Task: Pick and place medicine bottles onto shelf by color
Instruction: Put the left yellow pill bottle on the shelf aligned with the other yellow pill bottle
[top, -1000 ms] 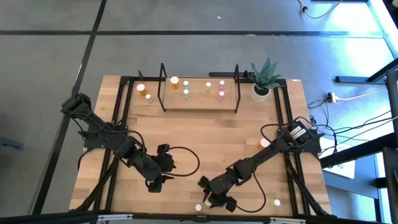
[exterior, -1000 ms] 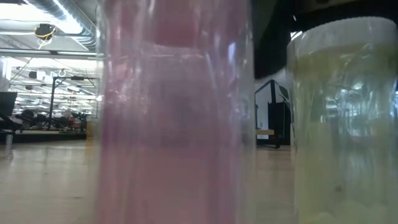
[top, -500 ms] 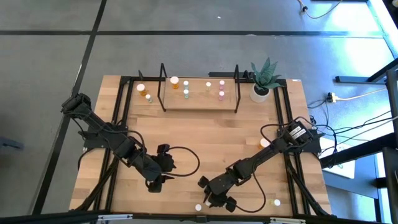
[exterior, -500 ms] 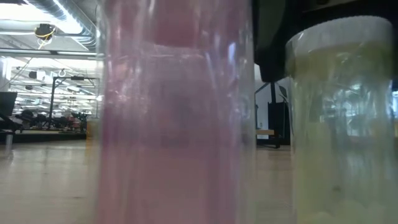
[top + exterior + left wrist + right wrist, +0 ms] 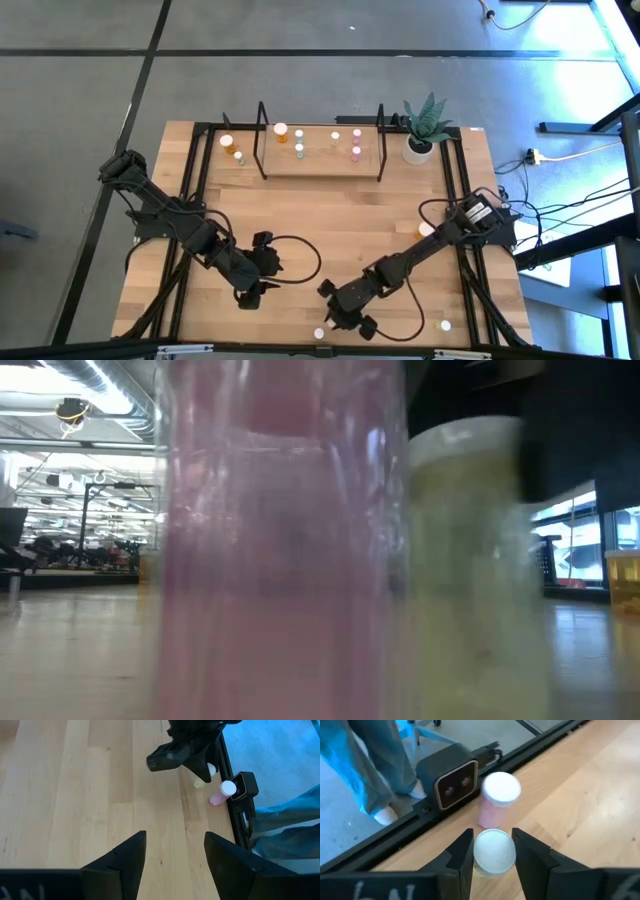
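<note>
Since the earlier low view, the whitish bottle (image 5: 470,570) has slid toward the pink bottle (image 5: 280,540) and now reads blurred, with a dark mass crowding in beside it. You can take that as the right gripper's fingers closing onto it.

In the high view, your right gripper (image 5: 347,318) sits low at the table's near edge. A white cap (image 5: 319,333) shows just beside its fingertips. The left gripper (image 5: 262,268) waits mid-table, well apart from any bottle. The shelf (image 5: 320,150) at the far side already carries several bottles, with two more loose beside its end.

From the left wrist view, the left fingers (image 5: 125,862) stand apart with bare wood between them, nothing held.

From the right wrist view, the whitish bottle's cap (image 5: 493,851) sits squarely between the right fingers (image 5: 462,855), which press at both its sides. The pink bottle stands just beyond the fingertips, touching or nearly touching the held one.

So the grasp looks made. You should lift straight up so the pink neighbour is not knocked over, then carry it to the shelf.
</note>
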Robot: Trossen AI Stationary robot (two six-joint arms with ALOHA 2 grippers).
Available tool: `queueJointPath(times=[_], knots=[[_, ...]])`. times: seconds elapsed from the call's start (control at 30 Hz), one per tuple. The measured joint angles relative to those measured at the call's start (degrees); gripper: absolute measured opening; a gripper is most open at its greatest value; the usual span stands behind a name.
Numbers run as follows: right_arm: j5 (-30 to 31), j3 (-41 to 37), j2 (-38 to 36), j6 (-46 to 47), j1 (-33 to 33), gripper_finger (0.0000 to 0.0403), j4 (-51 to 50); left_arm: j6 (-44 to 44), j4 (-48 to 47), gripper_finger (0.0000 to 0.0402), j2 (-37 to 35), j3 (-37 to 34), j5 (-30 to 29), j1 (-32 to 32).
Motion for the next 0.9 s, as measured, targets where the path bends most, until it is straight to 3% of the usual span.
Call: queueJointPath(times=[0.27, 0.63, 0.9], knots=[[3.14, 0.04, -0.22, 12.00, -3.47, 0.0114, 0.48, 0.07, 0.00, 0.0194, 0.00, 0.00, 0.02, -0.01], [5.91, 4.21, -0.57, 15.16, -7.34, 0.0115, 0.92, 0.09, -0.24, 0.0194, 0.00, 0.00, 0.02, -0.14], [7.15, 13.69, -0.59, 14.93, -9.35, 0.0116, -12.73, -0.20, -0.25, 0.0194, 0.00, 0.00, -3.45, -0.16]])
